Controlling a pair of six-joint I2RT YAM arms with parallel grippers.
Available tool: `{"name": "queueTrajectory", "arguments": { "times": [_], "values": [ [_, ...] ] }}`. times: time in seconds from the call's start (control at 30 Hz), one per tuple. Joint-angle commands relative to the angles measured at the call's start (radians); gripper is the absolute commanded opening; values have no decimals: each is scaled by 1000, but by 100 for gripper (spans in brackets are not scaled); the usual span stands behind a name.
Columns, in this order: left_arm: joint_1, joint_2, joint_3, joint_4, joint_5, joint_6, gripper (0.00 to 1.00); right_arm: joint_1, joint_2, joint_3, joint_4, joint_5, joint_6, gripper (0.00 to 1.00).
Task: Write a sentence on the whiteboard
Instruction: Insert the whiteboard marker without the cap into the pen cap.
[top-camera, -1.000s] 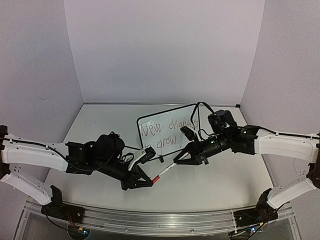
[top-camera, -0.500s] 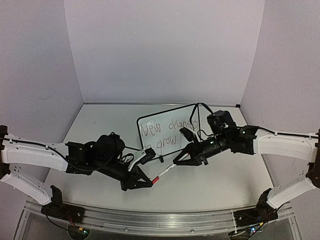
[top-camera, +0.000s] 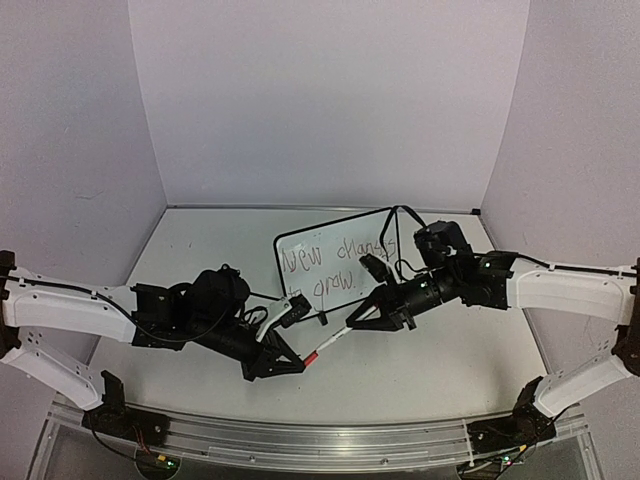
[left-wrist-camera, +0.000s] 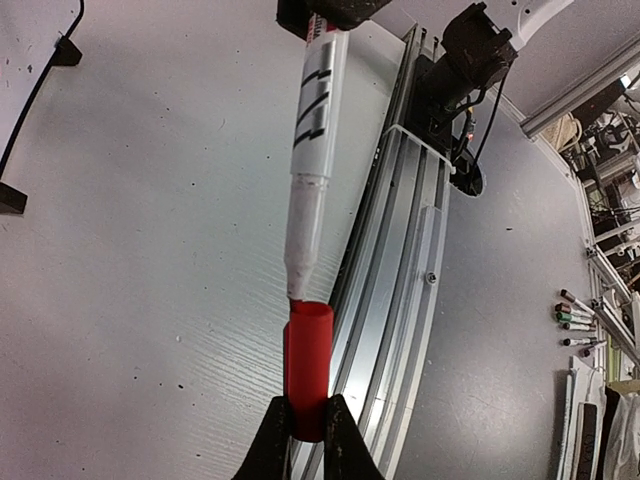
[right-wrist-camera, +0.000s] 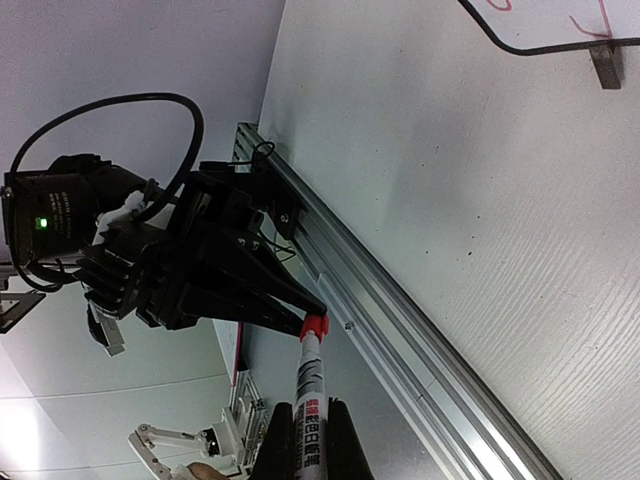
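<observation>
Table (top-camera: 200, 250) is carrying the whiteboard (top-camera: 330, 238) at mid-rear, the sentence (top-camera: 335, 272) showing across it in two lines. Right gripper (top-camera: 353, 322) is clamping the marker (top-camera: 336, 340); left gripper (top-camera: 302, 365) is pinching its red cap (top-camera: 312, 357), nib meeting cap mouth.

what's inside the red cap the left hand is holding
The marker meets the mouth of the red cap, pinched by the left hand. Its writing tip is covered by the cap wall, so how deep it sits cannot be seen.
</observation>
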Motion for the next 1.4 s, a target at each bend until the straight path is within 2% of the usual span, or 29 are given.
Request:
{"name": "queueTrajectory", "arguments": {
  "times": [0.0, 0.73, 1.37],
  "values": [
    [0, -20, -2, 35, -13, -4, 0, 6, -44, 16, 24, 48, 11, 0],
    [-1, -26, 0, 41, -42, -5, 0, 6, -29, -7, 22, 8, 15, 0],
    [-1, -34, 8, 39, -11, 12, 0, 8, 6, 10, 24, 5, 3, 0]
  ]
}}
